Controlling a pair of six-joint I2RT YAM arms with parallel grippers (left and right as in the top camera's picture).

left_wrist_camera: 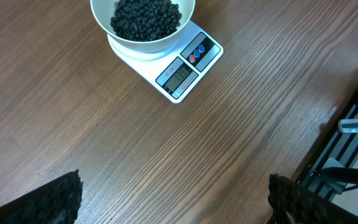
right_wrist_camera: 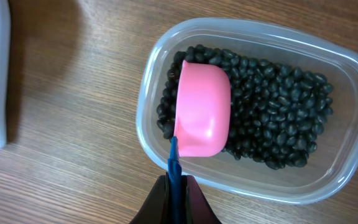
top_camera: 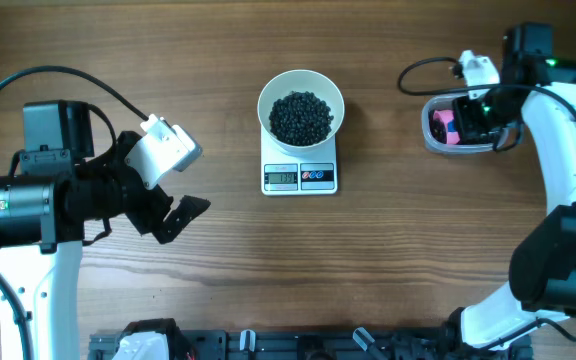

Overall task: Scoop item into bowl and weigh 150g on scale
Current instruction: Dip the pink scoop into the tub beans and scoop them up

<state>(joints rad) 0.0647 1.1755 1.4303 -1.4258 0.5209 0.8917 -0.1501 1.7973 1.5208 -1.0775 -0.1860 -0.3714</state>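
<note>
Right fingers (right_wrist_camera: 168,191): clenched on your scoop (right_wrist_camera: 202,112) by its handle (right_wrist_camera: 174,163), in the tub (right_wrist_camera: 145,140).
Left fingers (top_camera: 168,218): released over the desk (left_wrist_camera: 166,155).
Bowl (top_camera: 301,76): sat at 9 o'clock from your scoop.

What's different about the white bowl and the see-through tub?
The bowl is round and white; the tub is a clear rounded rectangle. The bowl stands on the scale; the tub sits on the table. A pink scoop is in the tub; the bowl has none. Both hold black beans.
</note>
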